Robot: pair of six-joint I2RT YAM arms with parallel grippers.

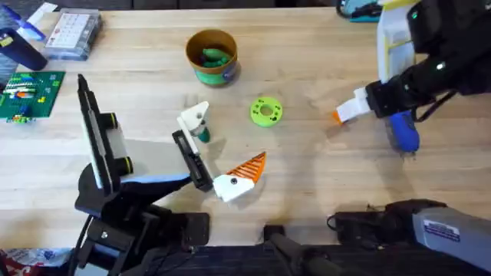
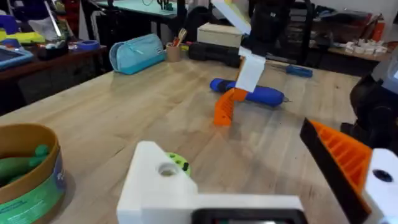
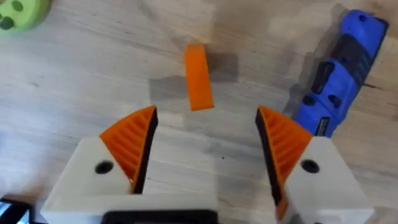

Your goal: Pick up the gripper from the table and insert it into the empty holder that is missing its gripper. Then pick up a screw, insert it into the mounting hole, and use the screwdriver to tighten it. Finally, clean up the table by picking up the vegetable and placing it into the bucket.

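Observation:
My right gripper [image 1: 351, 110] hangs open over the table's [image 1: 307, 192] right side, orange ribbed pads on both fingers [image 3: 134, 146]. A loose orange bar, the gripper [image 3: 199, 76], lies on the wood just ahead of them, untouched. The blue screwdriver [image 1: 403, 130] [image 3: 336, 81] [image 2: 249, 93] lies beside it. My left gripper [image 1: 221, 147] [image 2: 249, 174] is open at mid-table: one finger is a bare white holder with a hole [image 2: 158, 180], the other carries an orange pad [image 2: 342, 152]. A green vegetable sits on the table beside the bare finger; others are inside the bucket [image 1: 217, 75] [image 2: 37, 186]. No screw can be made out.
A lime-green ring [image 1: 266, 111] [image 3: 18, 12] lies between the two grippers. A clear parts box [image 1: 73, 32] and a green board [image 1: 31, 92] sit at the far left. A teal pouch [image 2: 137, 53] rests at the table's far side.

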